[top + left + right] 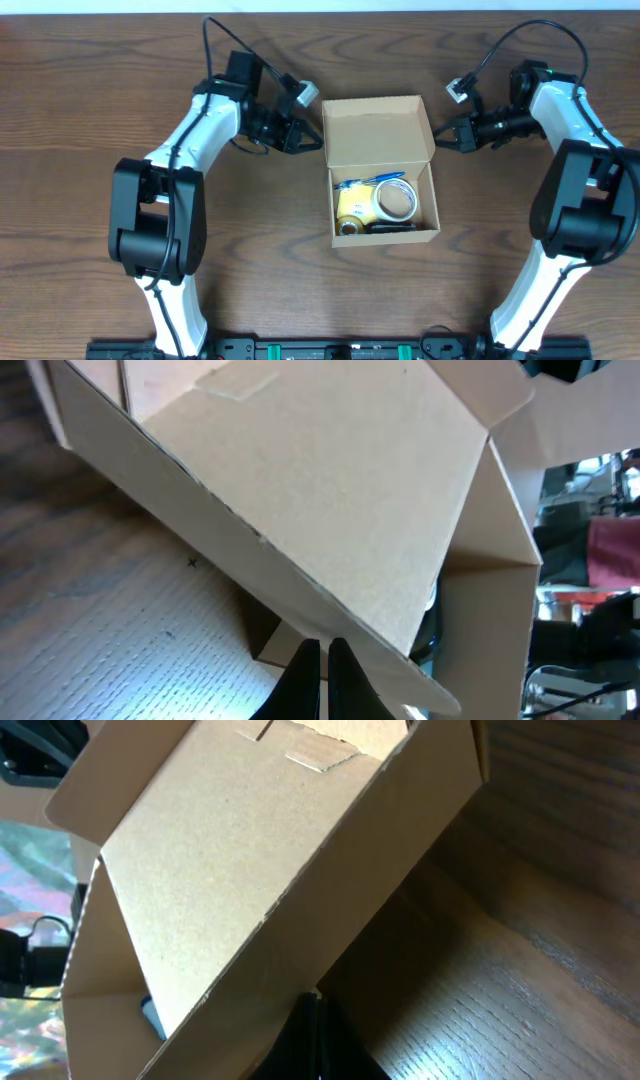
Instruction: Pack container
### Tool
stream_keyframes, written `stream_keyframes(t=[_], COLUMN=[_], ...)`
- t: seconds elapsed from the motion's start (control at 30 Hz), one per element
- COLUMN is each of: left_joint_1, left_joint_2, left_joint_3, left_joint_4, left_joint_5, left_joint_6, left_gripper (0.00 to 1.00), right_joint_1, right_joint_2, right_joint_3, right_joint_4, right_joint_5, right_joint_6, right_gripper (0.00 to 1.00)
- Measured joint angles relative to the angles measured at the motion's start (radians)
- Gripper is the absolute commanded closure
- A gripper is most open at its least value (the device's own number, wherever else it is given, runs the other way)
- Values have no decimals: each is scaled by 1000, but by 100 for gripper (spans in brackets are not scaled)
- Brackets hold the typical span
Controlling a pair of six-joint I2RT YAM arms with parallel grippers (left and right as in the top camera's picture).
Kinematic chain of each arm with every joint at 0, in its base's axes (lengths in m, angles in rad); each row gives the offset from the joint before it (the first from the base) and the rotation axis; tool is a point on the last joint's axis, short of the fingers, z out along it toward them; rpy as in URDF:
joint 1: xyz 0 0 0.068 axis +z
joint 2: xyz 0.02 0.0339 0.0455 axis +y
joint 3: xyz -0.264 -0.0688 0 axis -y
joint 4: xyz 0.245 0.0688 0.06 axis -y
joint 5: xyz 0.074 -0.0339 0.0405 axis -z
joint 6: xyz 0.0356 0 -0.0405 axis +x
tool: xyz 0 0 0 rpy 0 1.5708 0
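Observation:
The container (386, 237), a tan cardboard box, sits mid-table with its hinged lid (375, 130) standing open toward the back. Inside lie a yellow tape roll (352, 206), a white ring (396, 200), a blue pen (372, 181) and a black marker (392, 227). My left gripper (308, 138) is shut, its tips at the lid's left edge. In the left wrist view the fingertips (322, 650) meet just under the lid (320, 490). My right gripper (440, 137) is shut at the lid's right edge; its tips (313, 1000) touch the lid's underside (260, 860).
Dark wooden tabletop (90, 120) surrounds the box. Both arm bases stand at the front edge, left (160, 230) and right (575, 220). Cables loop above each wrist at the back.

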Motion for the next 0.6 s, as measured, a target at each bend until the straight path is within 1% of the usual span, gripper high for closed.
stream_keyframes(t=[0.17, 0.4, 0.5, 0.6], left_joint_1=[-5, -5, -5, -6], left_joint_2=[0, 65, 105, 109], left_joint_3=[0, 0, 0, -1], left_joint_4=[-1, 33, 46, 61], left_joint_5=[-18, -40, -48, -50], left_joint_6=[0, -34, -57, -66], left_gripper=[94, 94, 94, 94], right_joint_1=[0, 6, 32, 72], right_joint_2=[0, 0, 0, 0], right_joint_3=[0, 0, 0, 0], right_joint_4=[-3, 31, 48, 89], right_joint_5=[60, 157, 180, 191], right_joint_6=[7, 87, 116, 148], right_gripper=[99, 99, 99, 99])
